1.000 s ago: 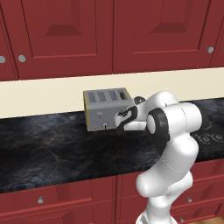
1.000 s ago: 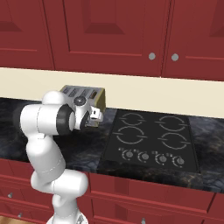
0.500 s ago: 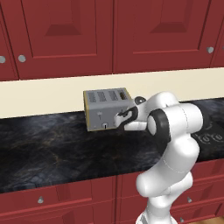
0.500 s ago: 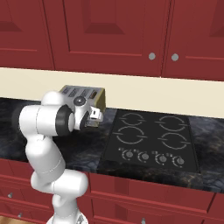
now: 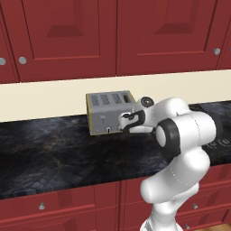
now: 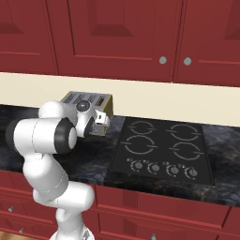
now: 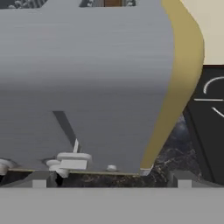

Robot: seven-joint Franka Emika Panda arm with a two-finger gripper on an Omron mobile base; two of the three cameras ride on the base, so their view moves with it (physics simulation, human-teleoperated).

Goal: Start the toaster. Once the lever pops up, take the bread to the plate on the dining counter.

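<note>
Toaster (image 5: 109, 113) on the black worktop (image 5: 54, 153), with the open gripper (image 5: 122, 122) up against its front right side.

Nearest in the left base view, the white arm bends over the worktop's front edge and reaches left, so the gripper sits at the toaster's lower front face with the lever between its fingers. In the hand view, the two light grey fingertips (image 7: 38, 178) stand wide apart at the bottom, and the lever (image 7: 73, 160) lies between them, low on its slot, close to the camera. Beyond it rises the grey front with its brassy edge (image 7: 181, 78), and a brown bit of bread (image 7: 113, 2) shows at the top. In the right base view the black hob (image 6: 161, 152) lies just right of the toaster. Behind are the cream wall and red cabinets (image 5: 67, 36).
</note>
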